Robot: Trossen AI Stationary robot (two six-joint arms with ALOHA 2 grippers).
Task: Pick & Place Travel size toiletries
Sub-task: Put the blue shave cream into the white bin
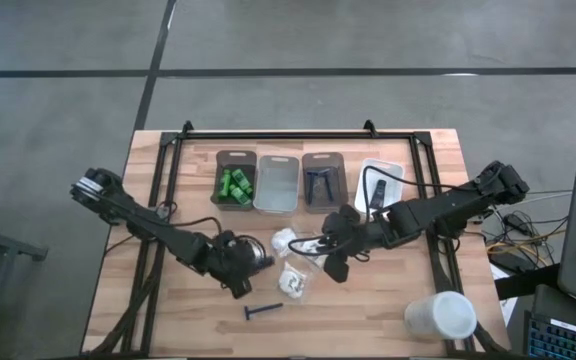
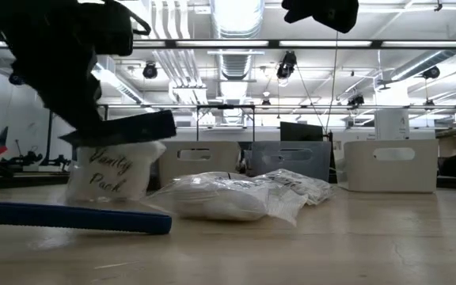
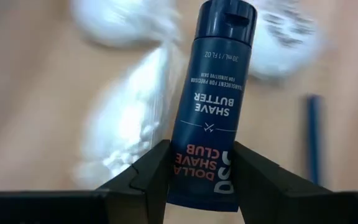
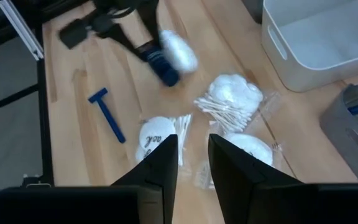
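Item: dark blue tube (image 3: 211, 106), grasped in our left end effector (image 3: 201, 171). Our right end effector (image 4: 193, 158), fingers narrowly parted, empty, above white packets (image 4: 232, 102); blue razor (image 4: 107, 115) beyond.

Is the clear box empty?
Yes, empty. The high view shows only bare bottom in the clear bin; the green bottles sit next door.

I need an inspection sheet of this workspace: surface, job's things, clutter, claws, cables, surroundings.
Surface: wooden table.
Job's things: green bottles in a grey bin; white packets mid-table; blue razor loose near the front edge; dark tube held.
Clutter: large white cup standing upright.
Claws: left claw shut on the tube; right claw above the packets, empty.
Cables: black ones over the white bin.
Surroundings: grey floor; equipment at right.
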